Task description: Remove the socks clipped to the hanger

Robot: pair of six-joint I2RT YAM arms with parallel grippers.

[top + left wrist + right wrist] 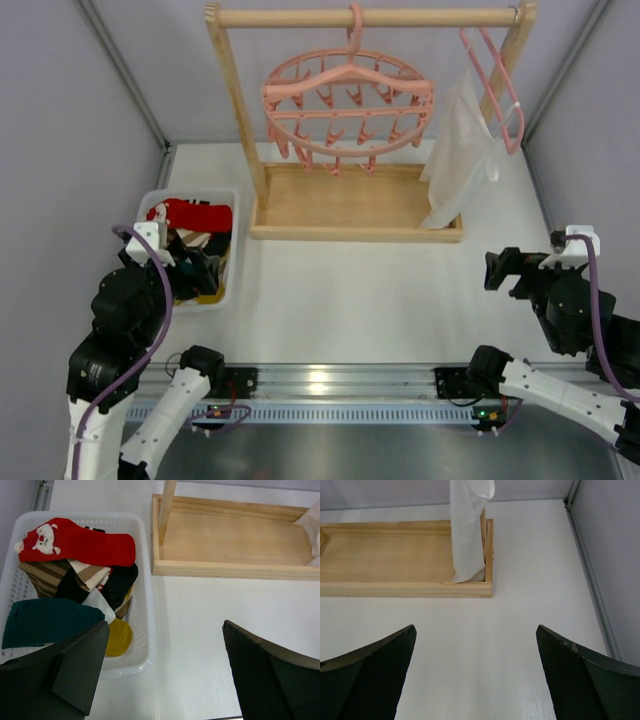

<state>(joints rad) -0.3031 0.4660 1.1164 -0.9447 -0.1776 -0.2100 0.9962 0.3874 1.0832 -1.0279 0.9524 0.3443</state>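
None of the socks hangs from the wooden rack (350, 205) now. Every clip I can make out on the round pink hanger (347, 105) at its bar dangles bare. The socks (80, 545) lie heaped in the white basket (145, 605) on the counter, left of the rack. The removal looks finished, so the next move likely calls only for checking the far clips. Both arms sit folded high above the counter. The left pincer (165, 630) gapes wide beside the basket, and the right pincer (476, 630) gapes over bare counter. Neither holds anything.

walls (60, 100): pale grey | table (350, 300): white | wooden rack (350, 205): at back | light: seemingly overhead
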